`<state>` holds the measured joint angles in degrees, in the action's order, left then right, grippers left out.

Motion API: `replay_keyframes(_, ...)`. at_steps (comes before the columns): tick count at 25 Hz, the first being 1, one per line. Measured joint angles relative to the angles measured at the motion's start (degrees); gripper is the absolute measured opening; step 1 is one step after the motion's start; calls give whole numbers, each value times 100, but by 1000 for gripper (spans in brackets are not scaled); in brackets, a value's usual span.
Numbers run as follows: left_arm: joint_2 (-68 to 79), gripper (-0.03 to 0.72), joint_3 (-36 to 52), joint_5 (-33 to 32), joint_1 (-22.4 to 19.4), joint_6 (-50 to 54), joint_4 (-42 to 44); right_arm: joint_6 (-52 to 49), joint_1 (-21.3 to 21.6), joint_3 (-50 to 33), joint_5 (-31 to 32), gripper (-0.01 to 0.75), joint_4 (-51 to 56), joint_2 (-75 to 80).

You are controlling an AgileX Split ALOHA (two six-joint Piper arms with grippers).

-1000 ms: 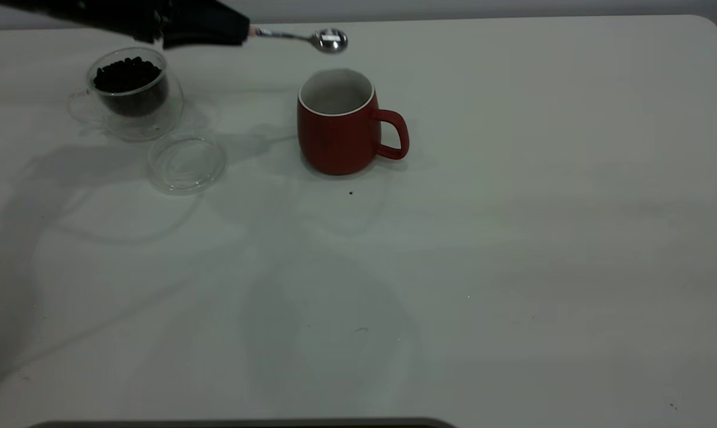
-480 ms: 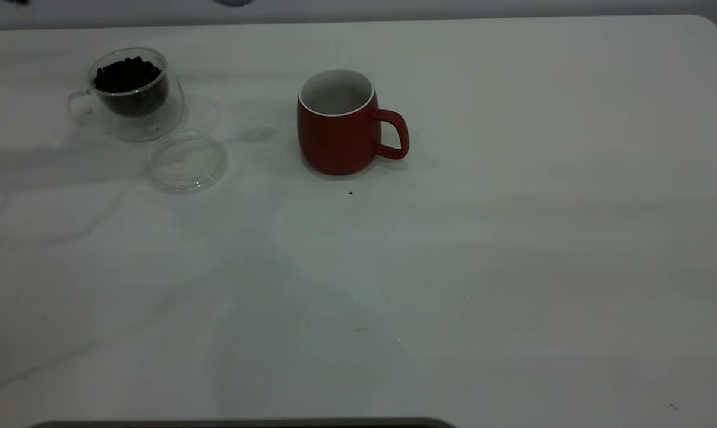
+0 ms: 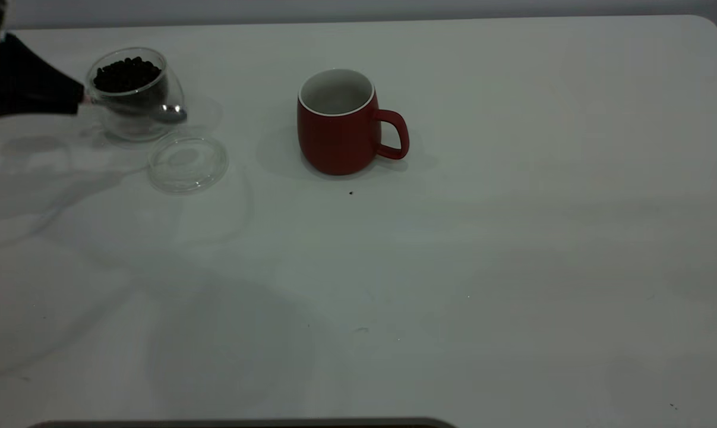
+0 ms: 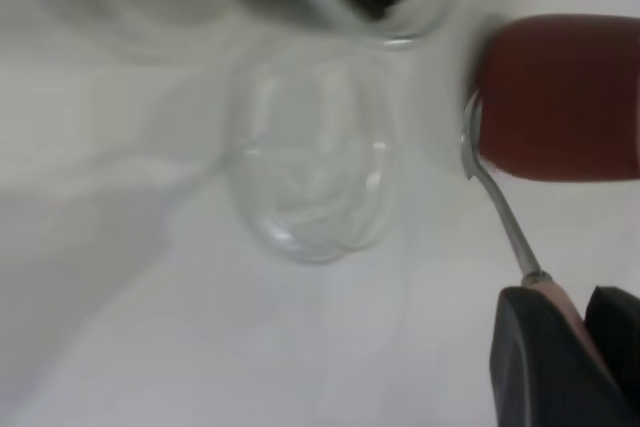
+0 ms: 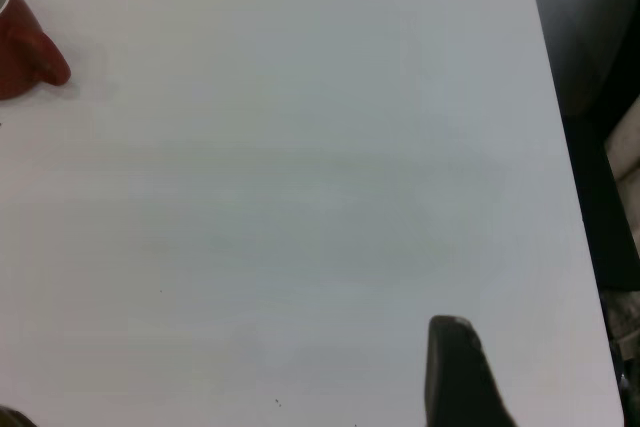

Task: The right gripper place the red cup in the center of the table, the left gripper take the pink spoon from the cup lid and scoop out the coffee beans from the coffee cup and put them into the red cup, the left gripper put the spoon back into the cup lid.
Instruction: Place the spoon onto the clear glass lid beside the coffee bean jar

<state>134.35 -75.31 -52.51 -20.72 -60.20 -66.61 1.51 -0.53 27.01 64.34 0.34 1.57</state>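
Left gripper (image 3: 76,101) at the far left edge of the table (image 3: 512,267), fingers pinched on the pale handle of the pink spoon (image 3: 156,110). Spoon's metal bowl hangs in front of the coffee cup (image 3: 133,95), just above the cup lid (image 3: 187,162). Coffee beans (image 3: 126,72) heaped inside the glass. Red cup (image 3: 340,122) upright near table centre, handle to the right, well apart. Right gripper (image 5: 455,372) hovers over bare table near its right edge; its fingers stand partly open.

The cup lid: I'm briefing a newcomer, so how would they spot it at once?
On the white table, look toward the left side, where the glass coffee cup holds dark beans. The cup lid lies flat just in front of it: a clear, empty glass disc, unlike the red cup.
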Motion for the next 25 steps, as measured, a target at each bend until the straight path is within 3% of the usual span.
replay_keyframes(18,679,113,0,522,50,-383,-260,0,0,0,0,438,0,0)
replay_keyframes(25,679,113,0,389,-281,-187,-47,0,0,0,0,438,0,0)
